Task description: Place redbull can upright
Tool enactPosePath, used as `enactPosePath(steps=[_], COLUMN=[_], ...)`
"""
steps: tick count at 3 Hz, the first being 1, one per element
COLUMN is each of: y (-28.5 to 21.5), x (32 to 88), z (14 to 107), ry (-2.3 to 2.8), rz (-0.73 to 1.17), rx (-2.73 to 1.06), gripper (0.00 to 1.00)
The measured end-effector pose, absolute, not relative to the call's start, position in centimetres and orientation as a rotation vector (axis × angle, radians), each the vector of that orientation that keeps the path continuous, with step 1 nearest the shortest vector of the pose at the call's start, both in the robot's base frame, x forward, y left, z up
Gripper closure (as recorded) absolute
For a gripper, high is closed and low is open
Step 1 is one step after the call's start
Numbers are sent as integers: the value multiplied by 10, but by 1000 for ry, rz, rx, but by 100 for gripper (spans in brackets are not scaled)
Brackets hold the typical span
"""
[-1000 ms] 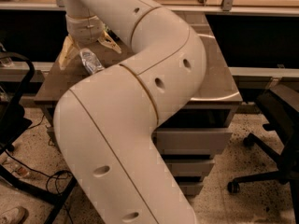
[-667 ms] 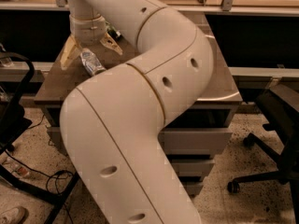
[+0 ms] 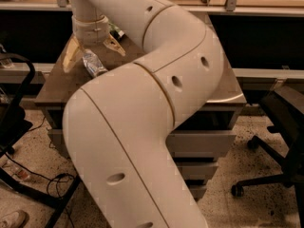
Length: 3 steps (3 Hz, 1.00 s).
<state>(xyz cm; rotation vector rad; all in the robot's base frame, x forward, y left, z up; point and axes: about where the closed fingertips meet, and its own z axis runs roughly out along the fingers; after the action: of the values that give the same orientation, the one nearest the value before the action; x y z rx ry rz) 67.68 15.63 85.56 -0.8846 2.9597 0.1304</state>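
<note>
A large cream robot arm (image 3: pixel 142 127) is seen bent across the foreground. The gripper (image 3: pixel 94 59) is held low over the far left part of a grey table (image 3: pixel 54 87), with its two yellowish fingers (image 3: pixel 71 57) spread wide. The silvery redbull can (image 3: pixel 94 63) is seen lying tilted between them on the tabletop.

The redbull can (image 3: pixel 93 63), slim, silvery and shiny, lay on its side near the desk's (image 3: pixel 56 87) left edge, between the gripper's (image 3: pixel 92 51) spread fingers.
</note>
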Motion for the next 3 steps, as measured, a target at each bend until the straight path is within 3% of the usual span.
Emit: enactPosePath(steps=[3], y=[165], x=[679], z=[856], ry=[2940], rz=[69], rx=[-909], gripper=[0])
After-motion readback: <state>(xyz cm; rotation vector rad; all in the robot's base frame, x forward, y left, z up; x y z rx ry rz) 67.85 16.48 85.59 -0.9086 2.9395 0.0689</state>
